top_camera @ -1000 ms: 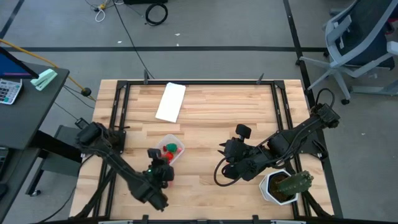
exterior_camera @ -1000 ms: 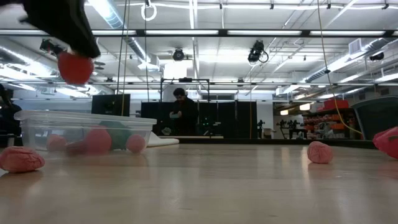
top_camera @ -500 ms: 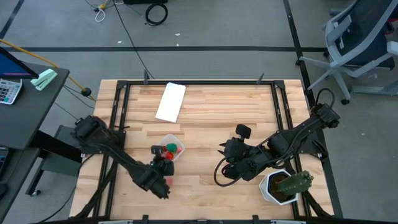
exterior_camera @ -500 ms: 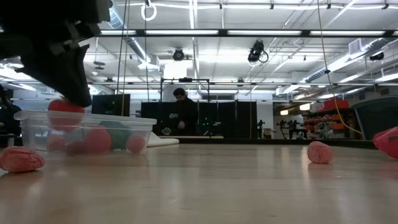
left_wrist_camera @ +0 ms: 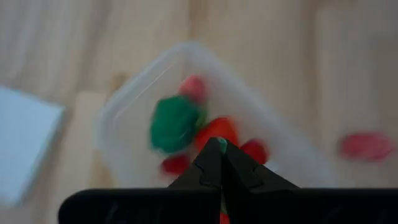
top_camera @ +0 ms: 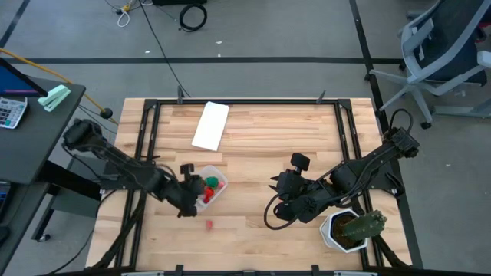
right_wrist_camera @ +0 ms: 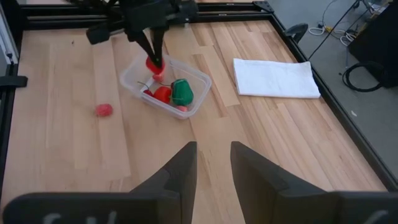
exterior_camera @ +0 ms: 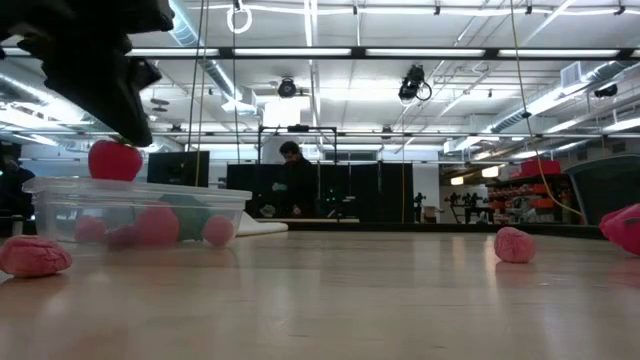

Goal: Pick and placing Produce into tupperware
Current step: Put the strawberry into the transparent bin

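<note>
The clear tupperware [top_camera: 212, 188] stands left of the table's middle. It holds a round green piece [right_wrist_camera: 182, 91] and a few red pieces [right_wrist_camera: 161, 94]. It also shows in the low view [exterior_camera: 135, 205] and the left wrist view [left_wrist_camera: 124, 106]. My left gripper [top_camera: 189, 194] is over its left end, shut on a small red piece [right_wrist_camera: 153, 64]. My right gripper [right_wrist_camera: 211, 168] is open and empty right of the middle [top_camera: 278, 201]. One red piece [top_camera: 209, 225] lies on the table nearer than the box. My left gripper pinches the small red piece [exterior_camera: 113, 160] between its two fingertips. The fingers come from above and point down. The piece hangs below them, lifted clear, just above the tupperware's rim [exterior_camera: 60, 184].
A flat white rectangular panel [top_camera: 210, 126] lies at the far side. A green cactus in a white pot [top_camera: 354, 228] stands at the near right corner. More pink pieces [exterior_camera: 515, 243] lie on the table. A person [exterior_camera: 293, 180] stands in the room behind.
My left gripper has turned over the tupperware and has come down. It stays shut on the red piece, which now hangs just above the box's rim. The arm has uncovered a red piece on the table.
</note>
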`<state>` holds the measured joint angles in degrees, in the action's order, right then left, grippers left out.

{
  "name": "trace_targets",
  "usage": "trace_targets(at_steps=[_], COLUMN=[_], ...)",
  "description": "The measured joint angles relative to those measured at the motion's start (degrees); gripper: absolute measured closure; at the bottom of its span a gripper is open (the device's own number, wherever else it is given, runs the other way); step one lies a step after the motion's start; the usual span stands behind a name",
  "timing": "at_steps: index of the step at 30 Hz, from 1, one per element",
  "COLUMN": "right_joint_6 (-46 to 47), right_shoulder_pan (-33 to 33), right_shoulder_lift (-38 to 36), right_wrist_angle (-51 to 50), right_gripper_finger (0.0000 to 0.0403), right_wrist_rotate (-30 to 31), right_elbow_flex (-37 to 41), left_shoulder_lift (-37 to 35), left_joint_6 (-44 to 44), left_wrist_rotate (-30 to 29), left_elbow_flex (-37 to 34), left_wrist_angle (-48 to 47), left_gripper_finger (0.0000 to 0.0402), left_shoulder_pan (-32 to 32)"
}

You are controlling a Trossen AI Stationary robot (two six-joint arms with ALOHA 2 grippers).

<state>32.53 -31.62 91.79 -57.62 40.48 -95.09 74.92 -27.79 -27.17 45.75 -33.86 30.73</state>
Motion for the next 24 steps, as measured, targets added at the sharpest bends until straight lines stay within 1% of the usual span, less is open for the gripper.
trace_targets(at_steps=[2,4,8,14,17,24], right_joint_6=[0.00,-0.04,-0.11,-0.16,-0.17,-0.21], right_shoulder_pan=[-0.01,-0.02,0.00,0.00,0.00,0.00], right_shoulder_lift=[0.00,0.00,0.00,0.00,0.00,0.00], right_wrist_angle=[0.02,0.02,0.01,0.02,0.02,0.02], right_gripper_finger=[0.0297,0.0297,0.0297,0.0297,0.0297,0.0297], right_wrist_rotate=[-0.01,0.00,0.01,0.04,0.04,0.01], right_elbow_flex=[0.00,0.01,0.00,0.02,0.00,0.01], left_shoulder_lift=[-2.21,-3.25,-3.39,-2.94,-2.94,-2.94], left_joint_6=[2.32,3.24,2.43,-1.52,-1.54,-1.54], left_wrist_rotate=[2.45,3.03,3.10,3.14,3.06,2.70], left_elbow_flex=[-3.08,-4.95,-7.05,-9.52,-9.57,-9.57], left_wrist_angle=[6.35,9.17,8.35,9.38,9.74,9.88], left_gripper_finger=[0.0398,0.0399,0.0399,0.0396,0.0378,0.0316], left_shoulder_pan=[-1.08,-1.57,-1.69,-1.69,-1.69,-1.69])
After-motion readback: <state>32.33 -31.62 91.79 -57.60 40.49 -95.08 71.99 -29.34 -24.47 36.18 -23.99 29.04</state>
